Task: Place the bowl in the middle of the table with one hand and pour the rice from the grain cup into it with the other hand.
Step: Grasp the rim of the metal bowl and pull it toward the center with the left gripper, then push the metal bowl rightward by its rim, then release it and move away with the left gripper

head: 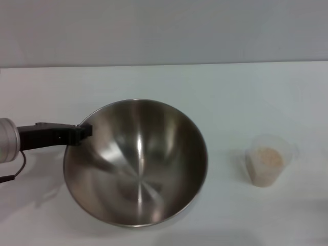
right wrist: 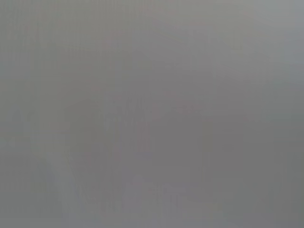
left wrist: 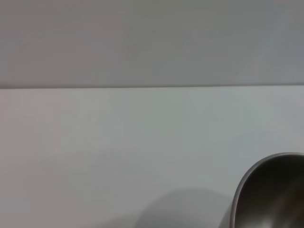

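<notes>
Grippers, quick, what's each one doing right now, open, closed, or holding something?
Left tool: at the rim of the steel mixing bowl; open or closed cannot be told.
Right tool: not in view.

Soft, even light is falling from overhead; the large polished steel bowl (head: pixel 136 163) is throwing bright streaks; faint shadows are pooling on the white table (head: pixel 230 97); the right wrist view is showing only featureless grey.

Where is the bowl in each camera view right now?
Head view: the bowl sits left of centre on the table, left tool at its rim.
Left wrist view: only its rim shows, lower corner.
Right wrist view: not in it.
Shared landmark: the table's far edge against the wall.
</notes>
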